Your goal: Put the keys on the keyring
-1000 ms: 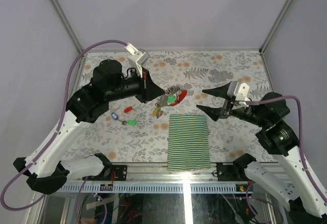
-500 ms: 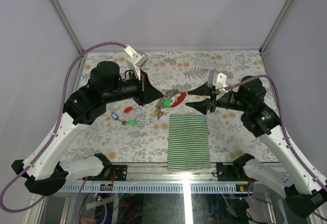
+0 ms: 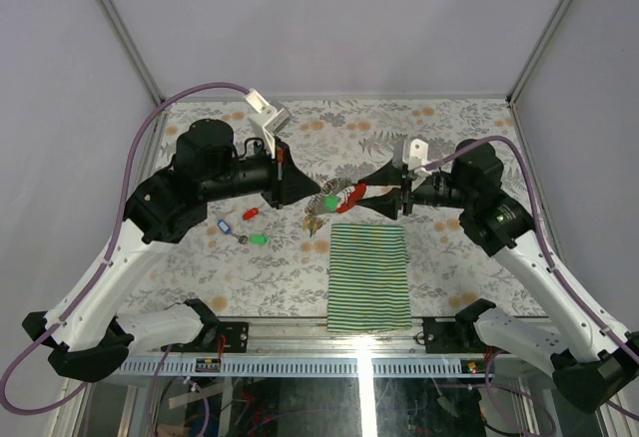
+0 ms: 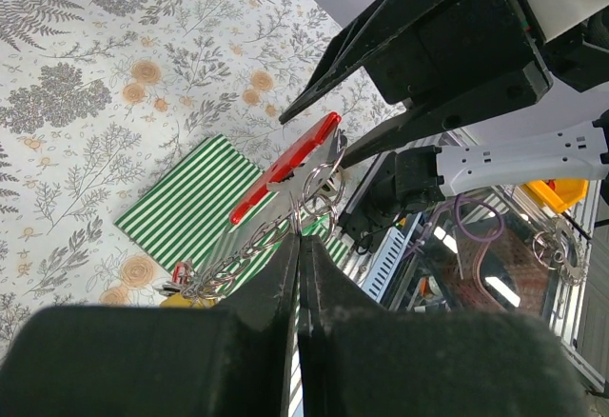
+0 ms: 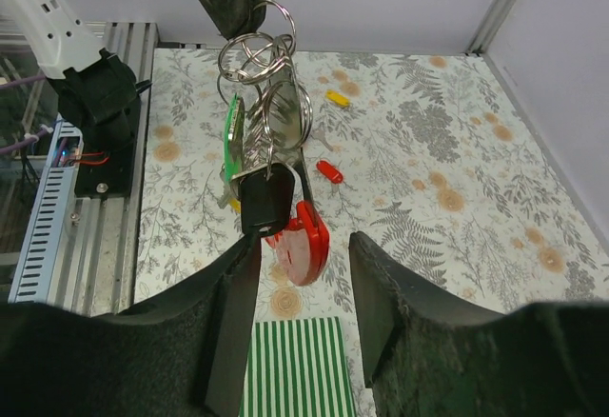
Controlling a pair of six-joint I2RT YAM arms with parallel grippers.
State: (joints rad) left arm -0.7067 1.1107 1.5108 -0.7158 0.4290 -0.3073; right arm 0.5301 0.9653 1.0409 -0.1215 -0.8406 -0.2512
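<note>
Holding: left gripper (image 3: 303,189) pinched tight on the keyring (image 3: 335,191) chain, lifted off the table (image 3: 439,138)
Keyring spot: mid-air between the two grippers, near far edge of striped cloth (image 3: 369,275)
Keyring parts: grey chain, bunch of split rings (image 5: 259,55), red clip (image 5: 303,241) at the end toward the right arm
On the rings: hanging green tag (image 5: 231,131) and black key head (image 5: 265,203); other chain end hangs down with a yellow bit (image 4: 186,295)
Right gripper (image 3: 373,198): jaws part-way apart, one finger each side of red clip; gap shows both sides in right wrist view, nothing gripped
Loose keys: blue tag (image 3: 224,226), red tag (image 3: 252,213), loose green tag (image 3: 259,239), all flat on table beside left arm, well apart from keyring
Extra: yellow tag (image 5: 337,98) lies on table, seen in right wrist view only
</note>
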